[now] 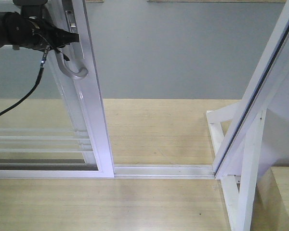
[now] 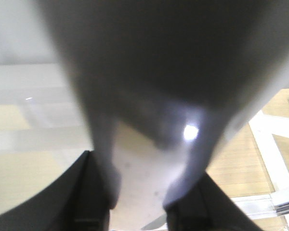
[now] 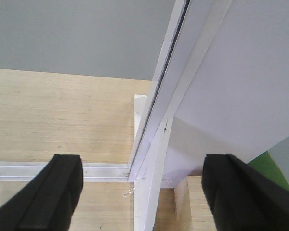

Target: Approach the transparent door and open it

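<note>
Two arms belong to this robot, and only the left one shows in the front view, reaching in from the upper left. Its hand [image 1: 62,41] is at the door's handle [image 1: 73,71], a curved silver-grey bar on the white frame. In the left wrist view a large blurred grey shape, apparently the handle [image 2: 154,96], fills the space between the two dark fingers [image 2: 86,197], so the hand appears closed around it, though the blur hides the exact contact. A black cable [image 1: 24,98] hangs down from the left arm in front of the glass.

The door [image 1: 89,120] stands at the left of the front view, its clear pane crossed low down by thin white bars [image 1: 38,139]. Its right edge is well apart from the white post [image 1: 253,96] on the right, leaving a wide gap where the floor track [image 1: 164,170] lies bare. A white brace [image 1: 231,159] props the post at its foot. Pale wooden floor [image 1: 154,130] runs on both sides of the track, with a grey wall [image 1: 173,53] behind.

The right hand [image 3: 142,192] is wide open and holds nothing; its black fingers [image 3: 53,192] frame the base of the post [image 3: 154,120] and the track's end [image 3: 101,171].
</note>
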